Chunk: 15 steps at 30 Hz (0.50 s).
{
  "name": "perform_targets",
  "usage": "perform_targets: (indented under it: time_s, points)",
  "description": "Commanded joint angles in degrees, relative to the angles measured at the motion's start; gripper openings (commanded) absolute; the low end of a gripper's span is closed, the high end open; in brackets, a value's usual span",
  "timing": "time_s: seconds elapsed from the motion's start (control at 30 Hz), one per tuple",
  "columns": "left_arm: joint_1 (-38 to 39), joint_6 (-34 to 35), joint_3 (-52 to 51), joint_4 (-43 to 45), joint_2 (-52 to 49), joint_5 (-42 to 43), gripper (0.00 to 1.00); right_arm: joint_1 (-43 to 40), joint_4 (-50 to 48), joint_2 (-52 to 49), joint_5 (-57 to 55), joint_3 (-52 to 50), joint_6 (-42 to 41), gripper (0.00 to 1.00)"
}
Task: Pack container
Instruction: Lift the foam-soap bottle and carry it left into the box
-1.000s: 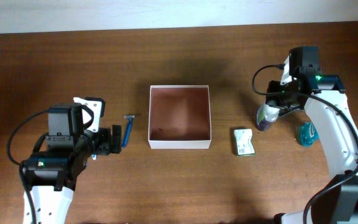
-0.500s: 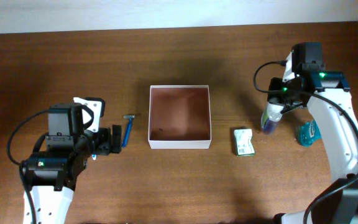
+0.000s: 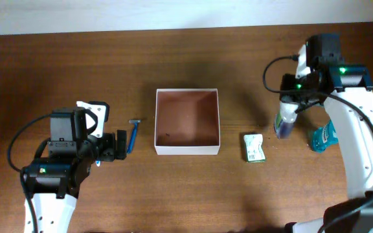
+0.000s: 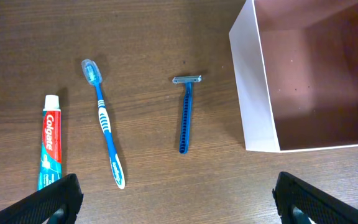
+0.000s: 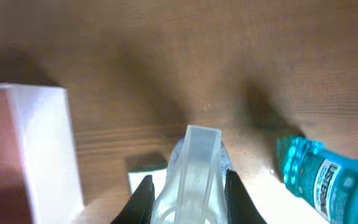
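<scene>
Right hand (image 5: 189, 196) clamped on a clear bottle (image 5: 201, 146), green packet (image 3: 254, 147) between it and the container (image 3: 187, 149); left hand (image 4: 182, 204) apart.

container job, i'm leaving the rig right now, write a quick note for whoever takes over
Left hand open, holding nothing, near the razor.
Right hand shut on the clear bottle, right of the container.
Container is empty: nothing packed yet.
Left to pack: the bottle, green pack, mouthwash, razor, toothbrush, toothpaste.
</scene>
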State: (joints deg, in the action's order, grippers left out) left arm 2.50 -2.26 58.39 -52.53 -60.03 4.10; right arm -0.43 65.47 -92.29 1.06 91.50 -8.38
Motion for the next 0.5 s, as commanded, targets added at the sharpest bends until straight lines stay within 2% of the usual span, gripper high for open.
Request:
perform_targets:
  time_s: [0.0,0.2,0.47]
  points:
    - [0.13,0.57,1.11,0.15,-0.24,0.83,0.99,4.24,2.14,2.71,-0.28,8.07,0.66,0.04]
    - [0.13,0.57,1.11,0.15,-0.24,0.83,1.00,14.38,4.35,2.71,-1.03,15.82,0.35,0.04]
    - [0.13,0.57,1.11,0.15,-0.24,0.83,0.99,29.29,-2.47,2.19,-8.00,16.44,-4.61,0.04]
